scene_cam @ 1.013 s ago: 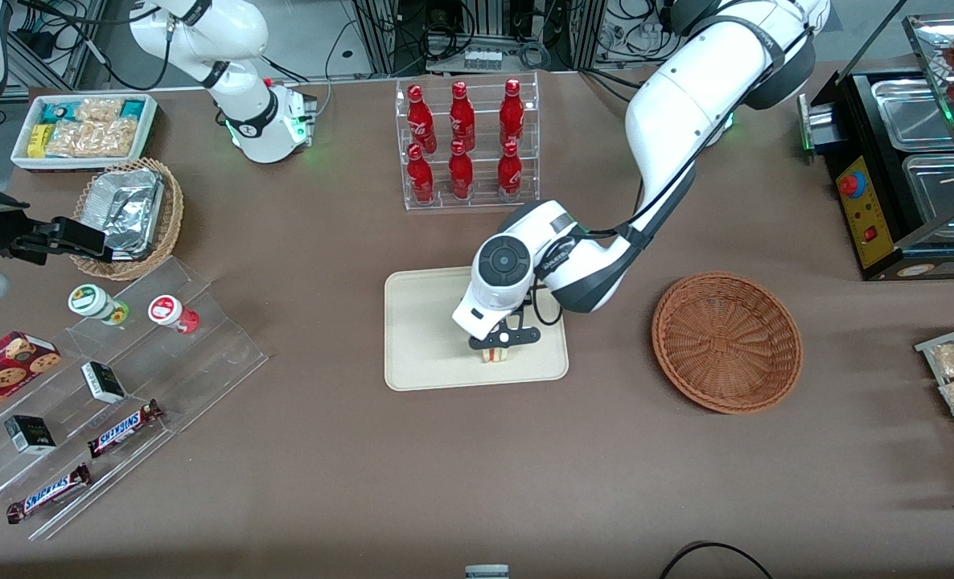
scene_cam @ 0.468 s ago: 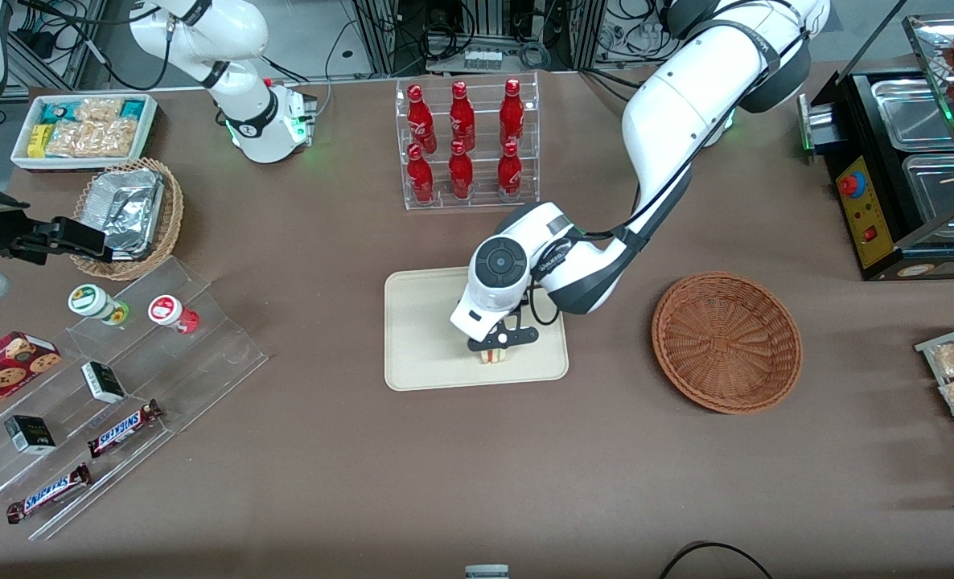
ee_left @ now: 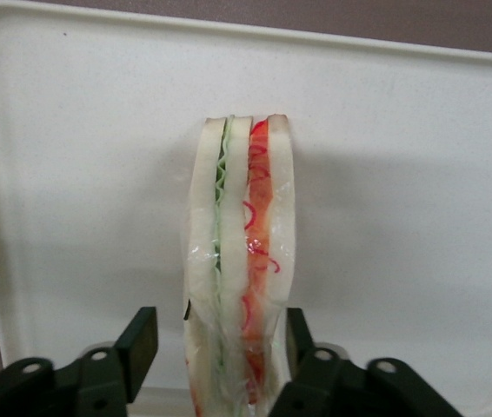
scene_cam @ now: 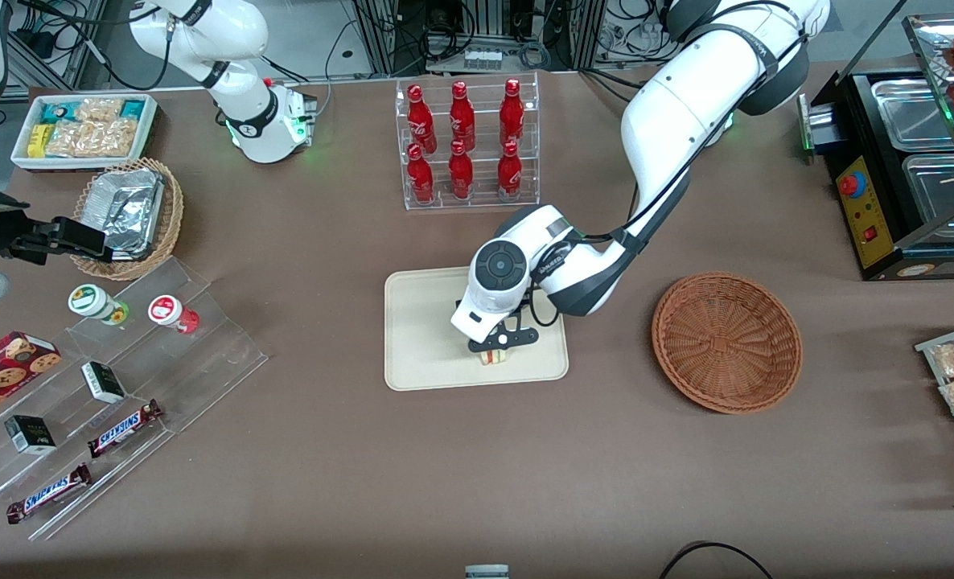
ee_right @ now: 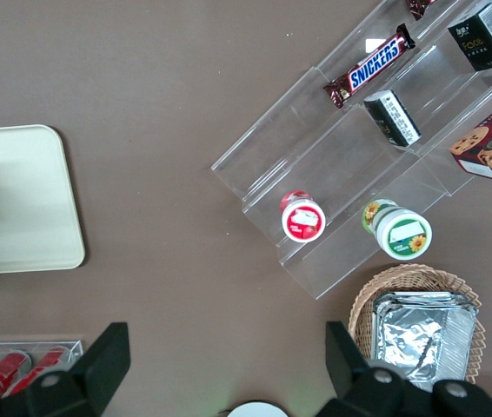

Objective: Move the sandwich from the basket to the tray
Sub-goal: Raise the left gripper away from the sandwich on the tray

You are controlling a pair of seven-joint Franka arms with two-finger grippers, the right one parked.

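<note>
The sandwich [scene_cam: 493, 356] [ee_left: 242, 261] stands on its edge on the cream tray [scene_cam: 421, 338] [ee_left: 402, 174], at the middle of the tray. Its red and green filling shows between pale bread slices. My left gripper [scene_cam: 503, 344] [ee_left: 220, 328] hangs straight over it and is open. The black fingers [ee_left: 142, 343] flank the sandwich: one stands clearly apart from the bread, the other lies very close to it. The reddish-brown woven basket [scene_cam: 726, 342] sits beside the tray toward the working arm's end, with nothing in it.
A clear rack of red bottles [scene_cam: 465, 145] stands farther from the front camera than the tray. Toward the parked arm's end are a stepped acrylic shelf with snacks [scene_cam: 123, 370], a tan wicker basket holding foil containers [scene_cam: 127, 213] and a white snack bin [scene_cam: 83, 129]. A black food warmer [scene_cam: 911, 161] stands at the working arm's end.
The wrist has stayed in place over the tray. The sandwich stays at the same spot on the tray.
</note>
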